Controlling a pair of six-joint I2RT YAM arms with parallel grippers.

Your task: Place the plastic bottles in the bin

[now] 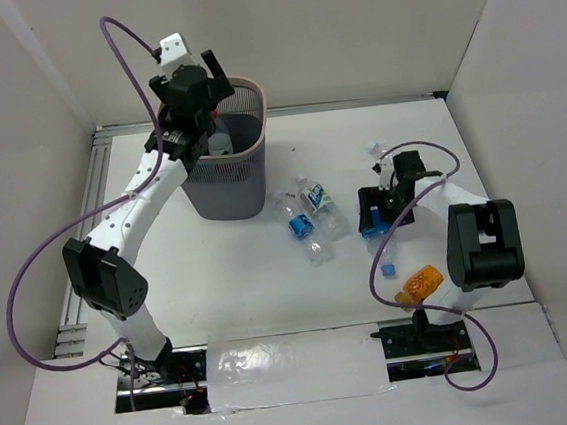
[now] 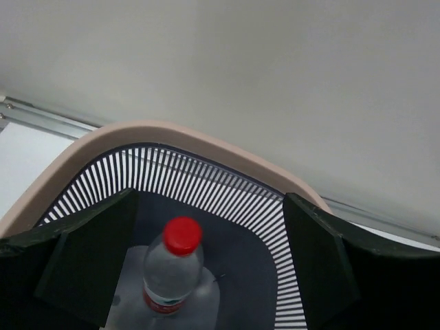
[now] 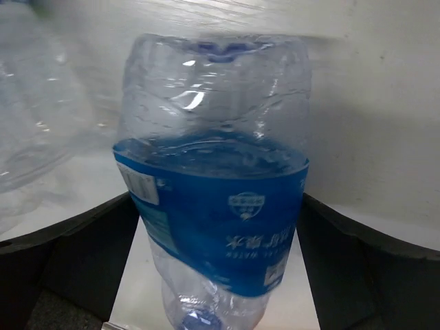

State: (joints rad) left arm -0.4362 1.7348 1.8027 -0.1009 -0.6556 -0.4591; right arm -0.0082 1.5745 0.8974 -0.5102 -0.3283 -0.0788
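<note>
The left claw (image 2: 208, 206) is hanging released over the bin (image 1: 225, 183), which is standing near the far edge of the surface (image 1: 271, 294), toward its left corner. The claw's fingers are spreading wide and gripping nothing. Below them, a red-capped bottle (image 2: 172, 271) is sitting upright inside the bin.

Toward the right edge, the right claw (image 3: 218, 199) is straddling a blue-labelled bottle (image 3: 213, 227) with its fingers spread wide; I cannot tell whether they are touching it. 2 more clear bottles (image 1: 300, 223) are lying side by side mid-surface. An orange bottle (image 1: 418, 284) is lying near the near right corner.
</note>
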